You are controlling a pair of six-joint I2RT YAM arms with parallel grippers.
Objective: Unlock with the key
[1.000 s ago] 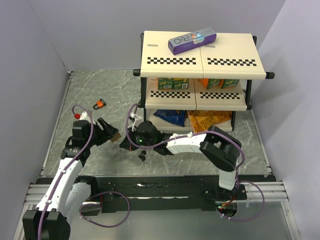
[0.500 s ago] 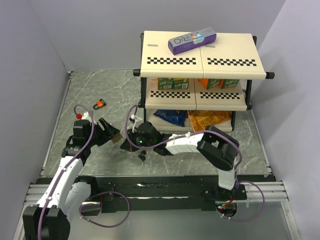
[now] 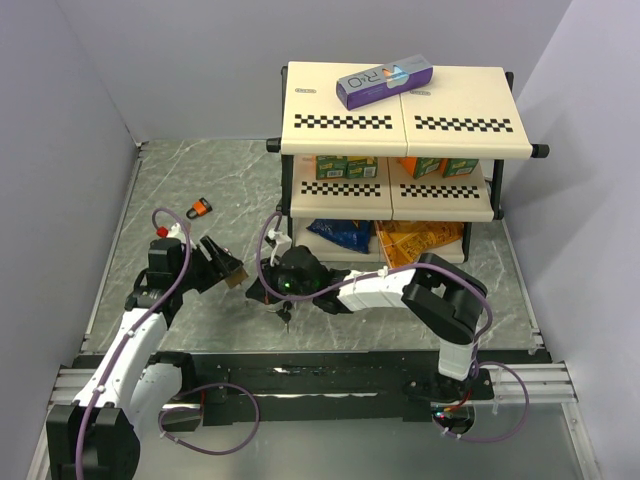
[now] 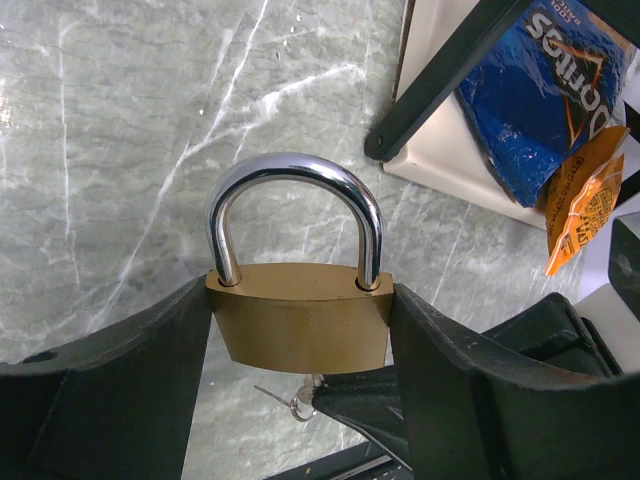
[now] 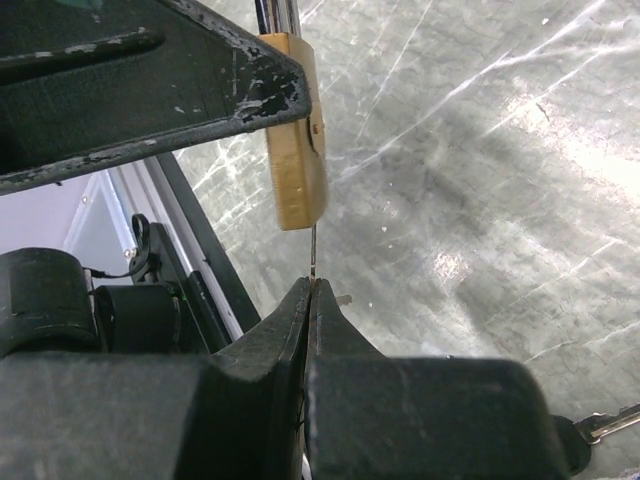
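Observation:
My left gripper (image 4: pixel 300 335) is shut on a brass padlock (image 4: pixel 300 325) with a closed silver shackle, gripped by its sides above the table. The padlock also shows edge-on in the right wrist view (image 5: pixel 297 150). My right gripper (image 5: pixel 311 287) is shut on the thin silver key (image 5: pixel 313 250), just below the padlock. The blade points up and its tip meets the padlock's underside; how deep it sits I cannot tell. A spare key on the ring (image 4: pixel 275 397) hangs beside the right fingertips. In the top view the two grippers (image 3: pixel 230 268) (image 3: pixel 262 290) meet left of the shelf.
A small orange-and-black padlock (image 3: pixel 201 208) lies on the marble table at the far left. A three-tier shelf (image 3: pixel 400 130) with snack bags and boxes stands behind the right arm, a purple box (image 3: pixel 384 80) on top. Grey walls close in both sides.
Both grippers have drifted slightly to the right together. The left still holds the brass padlock and the right still holds the key below it.

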